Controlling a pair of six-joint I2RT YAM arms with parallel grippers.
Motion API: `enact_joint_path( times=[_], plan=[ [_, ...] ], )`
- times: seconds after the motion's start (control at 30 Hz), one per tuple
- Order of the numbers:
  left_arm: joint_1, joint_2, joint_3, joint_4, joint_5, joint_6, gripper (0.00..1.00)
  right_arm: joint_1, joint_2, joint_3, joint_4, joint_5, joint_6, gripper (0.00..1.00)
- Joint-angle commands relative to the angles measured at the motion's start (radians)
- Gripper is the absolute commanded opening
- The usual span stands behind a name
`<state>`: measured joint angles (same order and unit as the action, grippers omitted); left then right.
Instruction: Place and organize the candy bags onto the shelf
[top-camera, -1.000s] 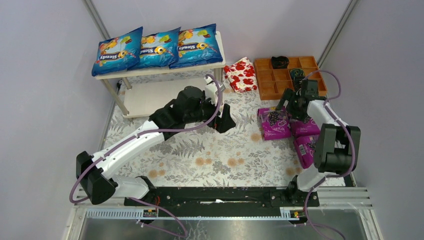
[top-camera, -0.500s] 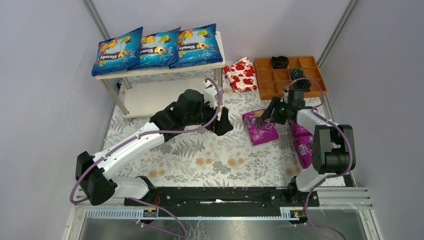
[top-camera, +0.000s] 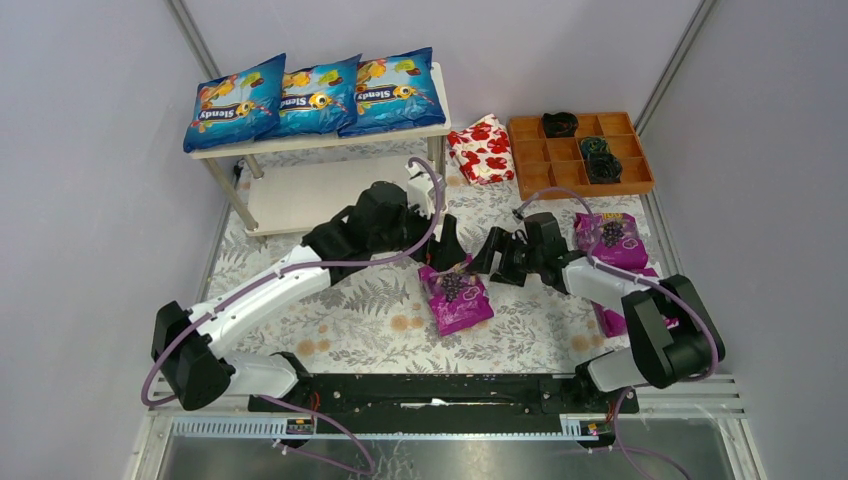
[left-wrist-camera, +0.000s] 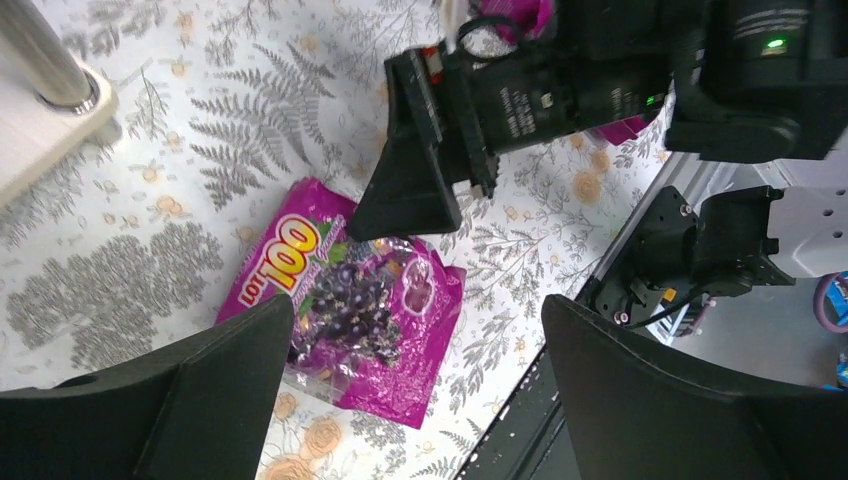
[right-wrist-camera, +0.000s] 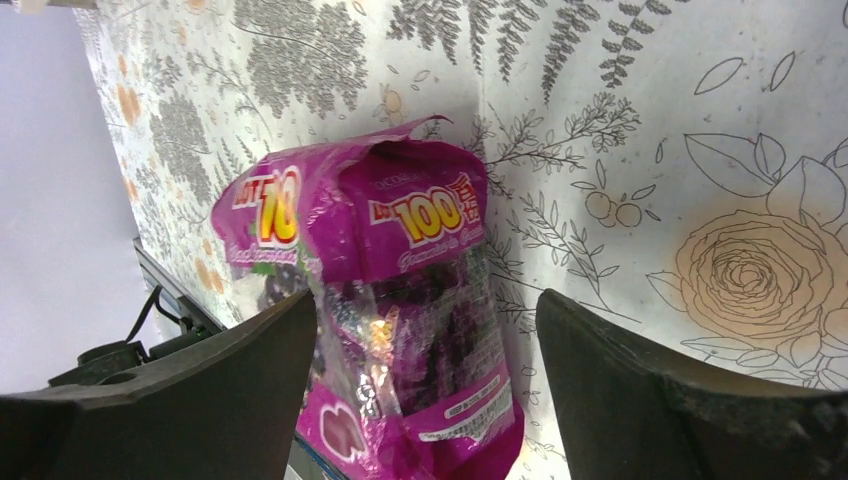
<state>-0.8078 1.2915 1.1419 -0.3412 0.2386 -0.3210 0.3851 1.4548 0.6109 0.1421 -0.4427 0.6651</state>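
A purple candy bag (top-camera: 455, 297) lies flat on the bench, under the left jaws, which are spread wide. The right jaws, also spread, are just beside its top edge. It seems placed where the left arm, nearer the shelf (top-camera: 300, 192), can take it.

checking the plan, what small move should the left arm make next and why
Probably lower the left gripper onto the purple bag and close: the bag lies flat on the cloth below its open jaws, and the right gripper is open too, not holding it.
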Motion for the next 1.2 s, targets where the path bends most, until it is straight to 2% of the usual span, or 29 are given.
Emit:
enact_joint_path(
  times=[0.0,0.07,0.17,0.23,0.33,0.4,0.5,0.63,0.8,0.87,1.0,1.17],
  plan=[
    [0.004,-0.027,-0.078,0.038,-0.011,-0.113,0.99,-0.005,-0.072,0.012,-0.067,0.018,-0.022,0.88],
    [0.004,-0.074,-0.193,0.097,0.033,-0.213,0.99,-0.005,-0.065,-0.009,-0.062,-0.047,-0.018,0.85],
    [0.004,-0.157,-0.383,0.203,0.082,-0.339,0.99,0.015,-0.077,-0.112,0.079,-0.125,0.071,0.81],
    [0.004,-0.202,-0.449,0.195,0.044,-0.372,0.99,0.058,-0.089,-0.159,0.135,-0.100,0.114,0.79],
    [0.004,-0.263,-0.492,0.114,-0.072,-0.395,0.99,0.142,-0.063,-0.175,0.195,-0.069,0.177,0.69],
    [0.004,-0.305,-0.517,0.075,-0.125,-0.422,0.99,0.210,-0.015,-0.165,0.284,-0.051,0.226,0.63],
    [0.005,-0.356,-0.578,0.064,-0.172,-0.490,0.99,0.308,0.069,-0.125,0.397,-0.016,0.274,0.59],
    [0.009,-0.426,-0.683,0.081,-0.173,-0.605,0.99,0.336,0.103,-0.145,0.524,0.004,0.312,0.61],
    [0.013,-0.570,-0.752,0.017,-0.221,-0.693,0.99,0.337,0.070,-0.205,0.553,0.053,0.315,0.69],
    [0.015,-0.611,-0.766,0.004,-0.235,-0.707,0.99,0.337,0.093,-0.241,0.656,0.036,0.369,0.68],
    [0.024,-0.563,-0.777,0.054,-0.227,-0.700,0.99,0.343,0.157,-0.315,0.909,0.022,0.485,0.64],
    [0.050,-0.368,-0.684,0.170,-0.235,-0.605,0.99,0.374,0.190,-0.310,0.945,0.016,0.501,0.63]
  ],
)
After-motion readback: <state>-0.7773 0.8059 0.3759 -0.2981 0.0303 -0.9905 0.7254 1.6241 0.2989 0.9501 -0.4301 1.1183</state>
